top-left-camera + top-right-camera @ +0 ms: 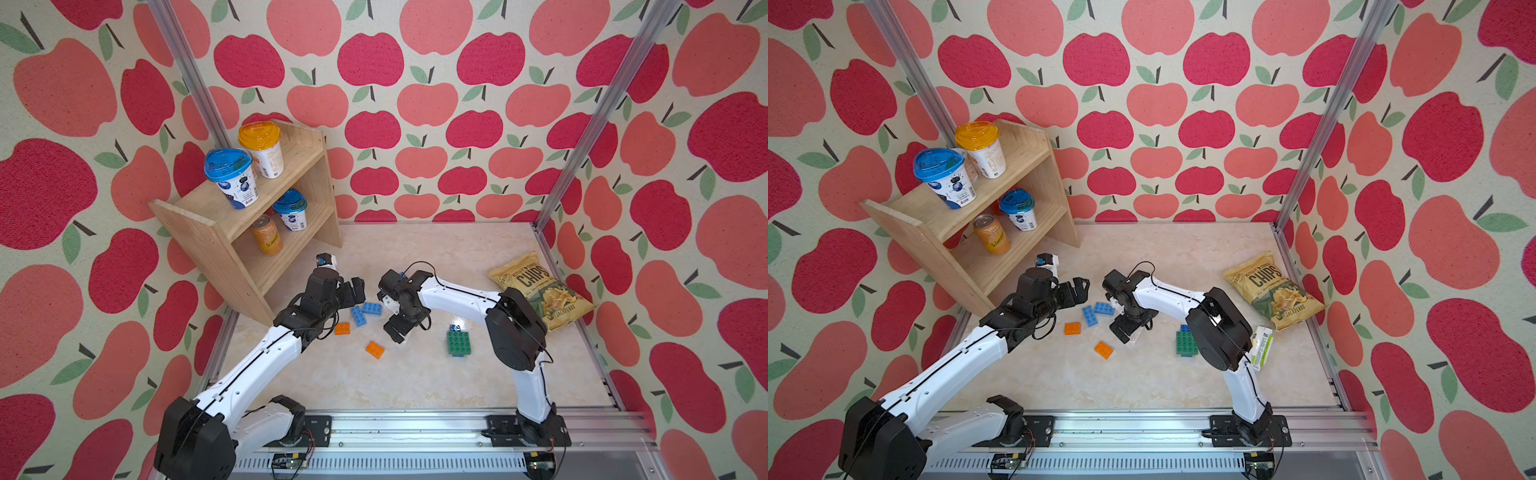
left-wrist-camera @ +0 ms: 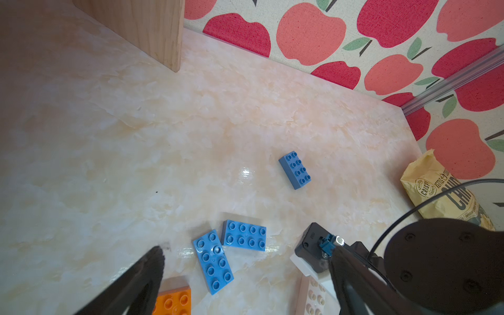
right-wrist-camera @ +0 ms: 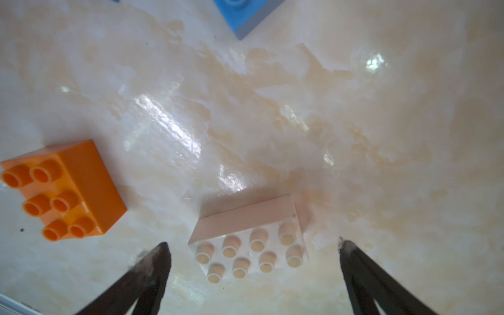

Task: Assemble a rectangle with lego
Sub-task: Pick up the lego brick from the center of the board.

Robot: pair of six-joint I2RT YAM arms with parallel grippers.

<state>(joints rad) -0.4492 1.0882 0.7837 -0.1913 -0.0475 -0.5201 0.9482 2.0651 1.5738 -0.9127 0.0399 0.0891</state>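
Right now my right claw hangs spread wide over the table. A white brick lies studs-up between its fingers, touching neither. An orange brick sits outside that gap, off to one side. My left claw is spread too and grips nothing. A blue brick and a second blue brick, just beside each other, lie under its gap. A green block rests well apart, nearer the chips bag.

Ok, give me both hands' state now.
Left hand: open, empty.
Right hand: open, empty, over the white brick.
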